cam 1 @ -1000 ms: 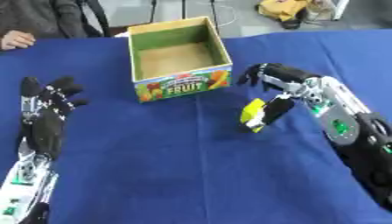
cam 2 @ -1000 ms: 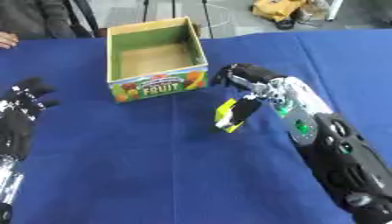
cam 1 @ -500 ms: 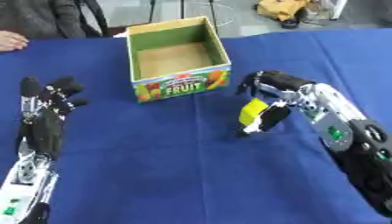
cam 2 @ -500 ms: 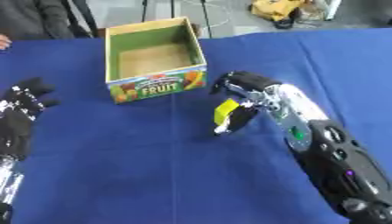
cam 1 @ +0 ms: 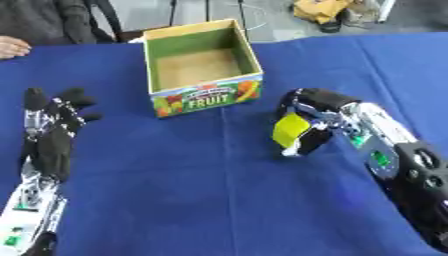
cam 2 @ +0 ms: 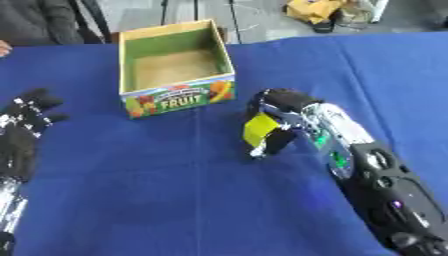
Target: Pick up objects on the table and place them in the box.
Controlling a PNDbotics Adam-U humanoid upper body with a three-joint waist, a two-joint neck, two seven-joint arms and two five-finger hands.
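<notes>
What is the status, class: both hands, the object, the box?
Right hand curled round yellow object. Left hand open, idle. Open green-lined fruit box empty, path clear.

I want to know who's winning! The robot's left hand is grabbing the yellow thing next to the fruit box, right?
Not quite: the right hand is curled round the yellow thing beside the box, as the left eye view shows. The left hand rests open.

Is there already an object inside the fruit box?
No, the box shows only its bare brown floor; the yellow object is outside, in the right hand.
</notes>
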